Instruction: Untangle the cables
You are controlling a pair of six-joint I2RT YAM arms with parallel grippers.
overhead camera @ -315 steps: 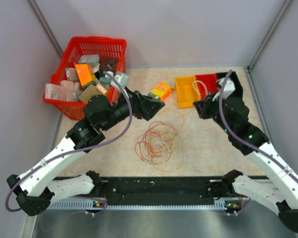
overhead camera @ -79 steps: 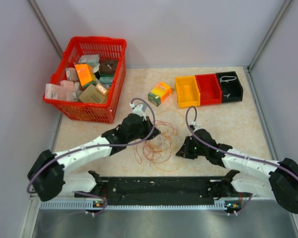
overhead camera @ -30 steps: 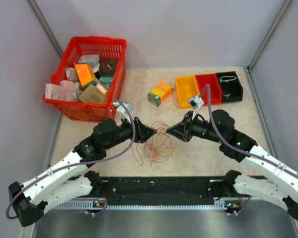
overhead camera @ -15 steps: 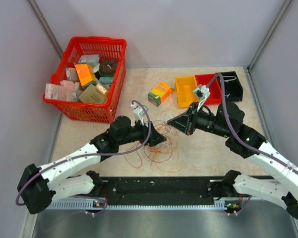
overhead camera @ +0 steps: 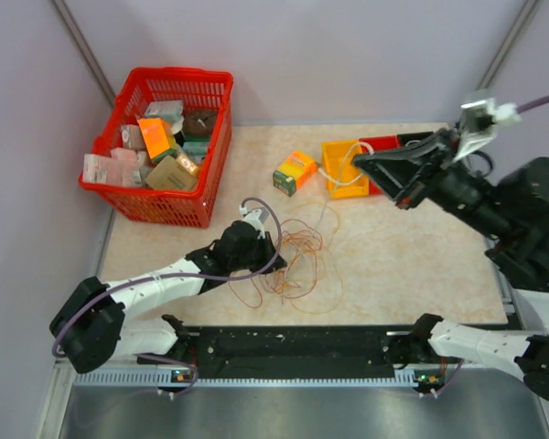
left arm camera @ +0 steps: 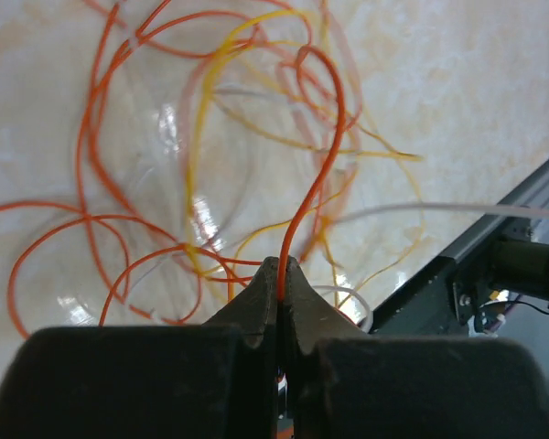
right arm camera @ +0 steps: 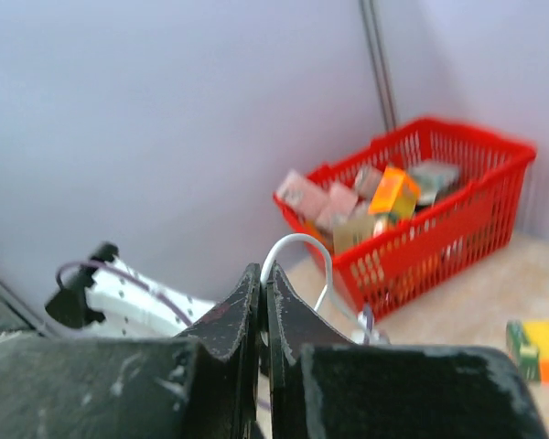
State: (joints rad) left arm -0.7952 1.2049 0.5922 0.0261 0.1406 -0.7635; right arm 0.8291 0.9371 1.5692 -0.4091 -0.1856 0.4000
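The cables [overhead camera: 293, 265] lie in a loose tangle of thin orange, yellow and white loops on the table's near middle. My left gripper [overhead camera: 263, 256] is low at the tangle's left side. In the left wrist view it [left arm camera: 281, 273] is shut on an orange cable [left arm camera: 322, 137], with yellow loops [left arm camera: 201, 137] behind. My right gripper [overhead camera: 359, 161] is raised high at the back right, shut on a white cable [overhead camera: 335, 152] that trails down toward the tangle. The right wrist view shows that white cable [right arm camera: 297, 240] arching out of the closed tips [right arm camera: 263, 274].
A red basket [overhead camera: 128, 197] full of packets stands at the back left. An orange-yellow box [overhead camera: 296, 170] sits behind the tangle. Yellow [overhead camera: 341, 174] and red [overhead camera: 381, 144] bins stand at the back right, partly behind the right arm. A black rail [overhead camera: 293, 343] runs along the near edge.
My left gripper has dropped into the tangle and closed on an orange cable. The right arm has lifted and swung to the back right, drawing the white cable up.
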